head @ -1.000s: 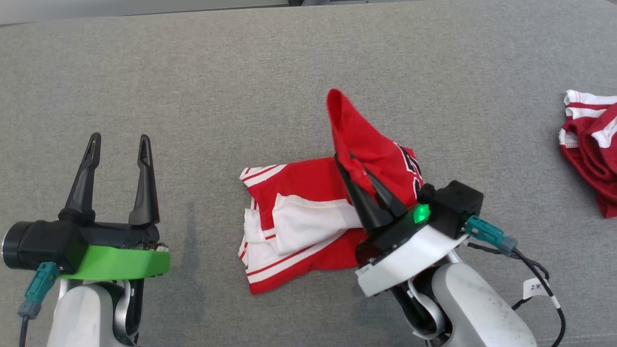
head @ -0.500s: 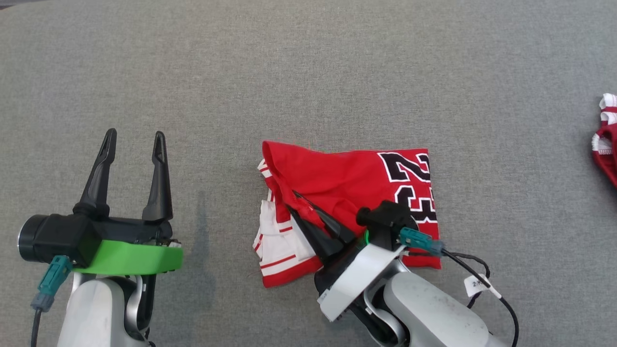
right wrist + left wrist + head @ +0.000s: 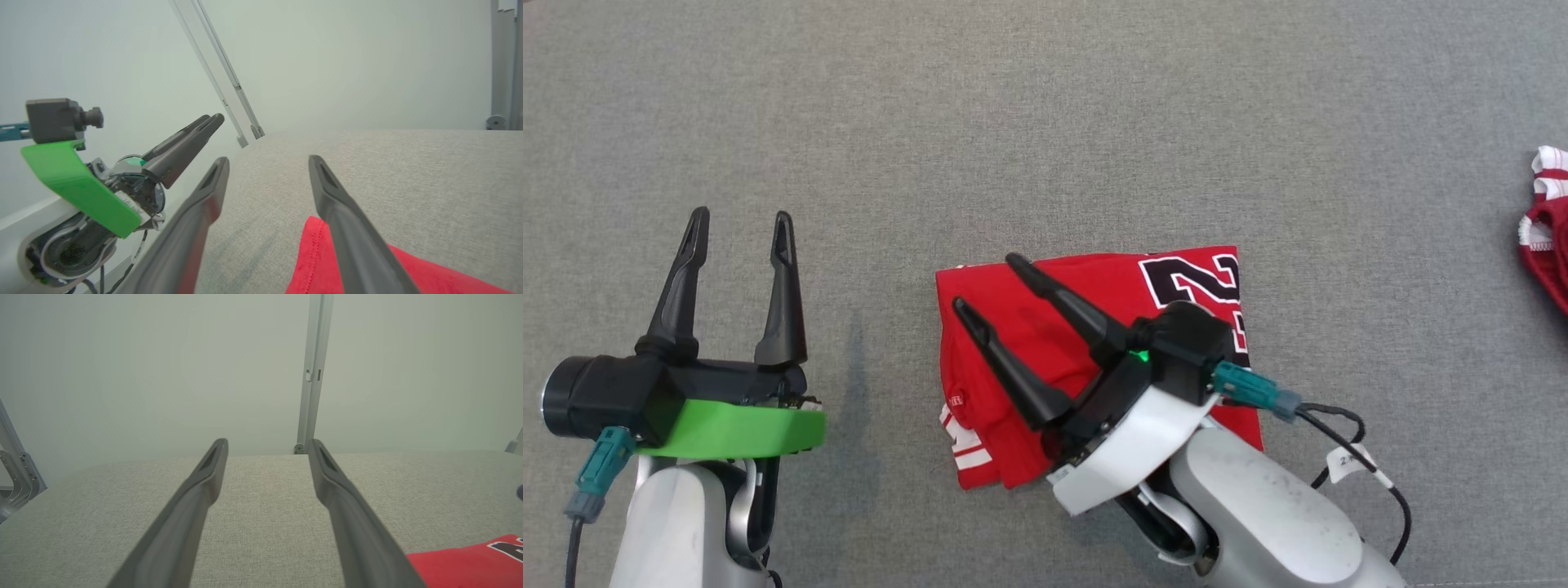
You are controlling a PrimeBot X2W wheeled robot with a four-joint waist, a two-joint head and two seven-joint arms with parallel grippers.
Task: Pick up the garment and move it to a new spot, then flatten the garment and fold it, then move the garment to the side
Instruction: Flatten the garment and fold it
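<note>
The head view shows the folded red jersey with black-and-white numerals (image 3: 1045, 335) lying flat at the middle of the grey fabric-covered counter (image 3: 1045, 122); the right end effector (image 3: 984, 282) hovers over its left half, fingers spread wide and holding nothing; the left end effector (image 3: 741, 216) stands well apart to the left, also wide and empty; a crumpled red-and-white garment (image 3: 1543, 245) sits at the far right edge. The left wrist view catches just a red corner of the jersey (image 3: 470, 563), and a pale metal upright post (image 3: 312, 375) behind the counter; the right wrist view adds the left end effector (image 3: 210, 119) side-on. A second ago the right end effector was pinched on a raised flap of the jersey; now that flap lies folded down, numerals up.
</note>
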